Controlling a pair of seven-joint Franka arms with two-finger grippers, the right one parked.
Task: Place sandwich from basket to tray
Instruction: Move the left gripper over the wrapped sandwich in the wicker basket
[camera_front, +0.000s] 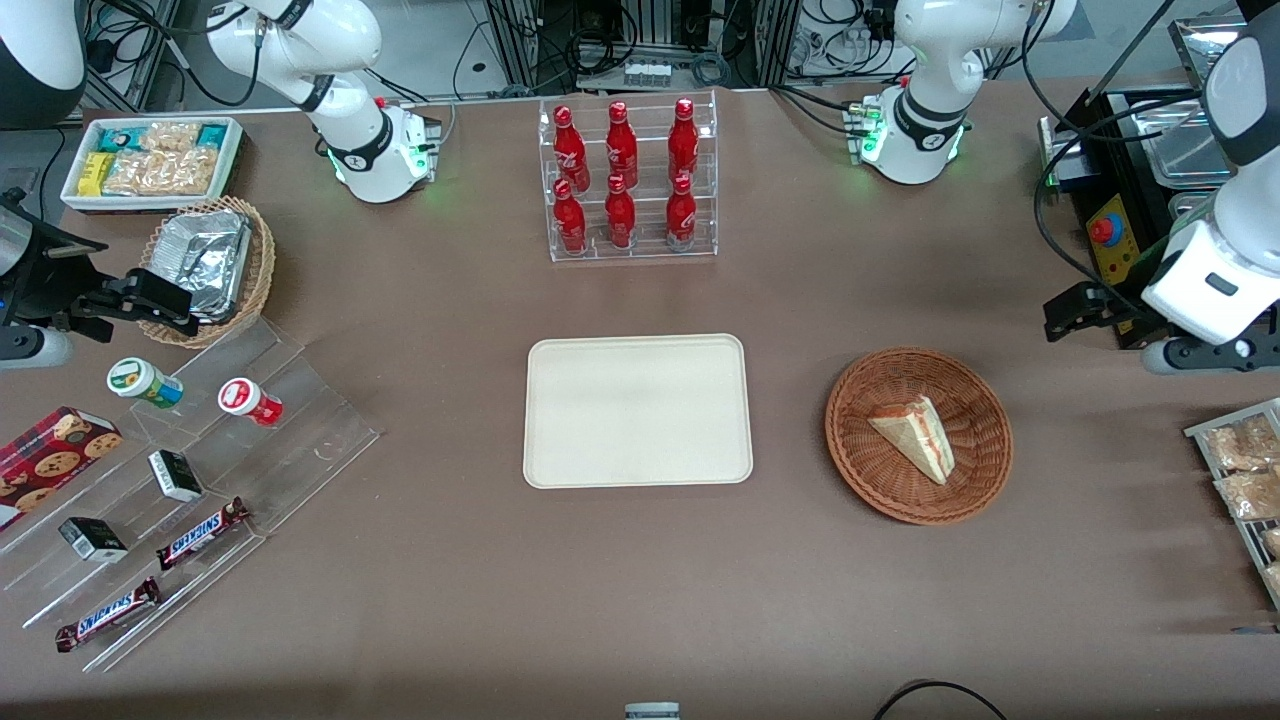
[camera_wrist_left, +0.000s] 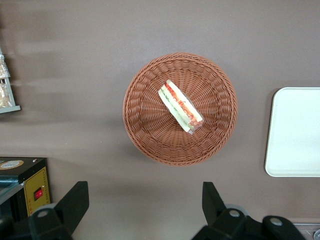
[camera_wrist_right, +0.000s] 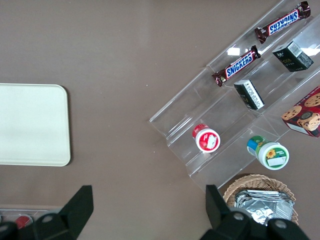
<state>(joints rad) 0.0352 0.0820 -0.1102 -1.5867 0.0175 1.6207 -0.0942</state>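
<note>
The sandwich (camera_front: 915, 436) (camera_wrist_left: 181, 106), a pale bread wedge with red and green filling, lies in the reddish-brown wicker basket (camera_front: 860, 470) (camera_wrist_left: 145, 140). The cream tray (camera_front: 637, 410) (camera_wrist_left: 295, 131) (camera_wrist_right: 30, 125) lies flat at the table's middle with nothing on it, beside the basket. My gripper (camera_front: 1065, 312) (camera_wrist_left: 144, 200) hangs high above the table, off the basket's rim toward the working arm's end. It is open, its black fingers (camera_wrist_left: 75, 200) spread wide with only bare table between them, well apart from the sandwich.
A clear rack of red bottles (camera_front: 630, 180) stands farther back than the tray. A black box with a red button (camera_front: 1110, 235) and a wire tray of snack packets (camera_front: 1240, 470) sit near my arm. A stepped clear stand (camera_front: 200, 470), a tan foil basket (camera_front: 210, 265) and a white bin (camera_front: 150, 160) lie toward the parked arm's end.
</note>
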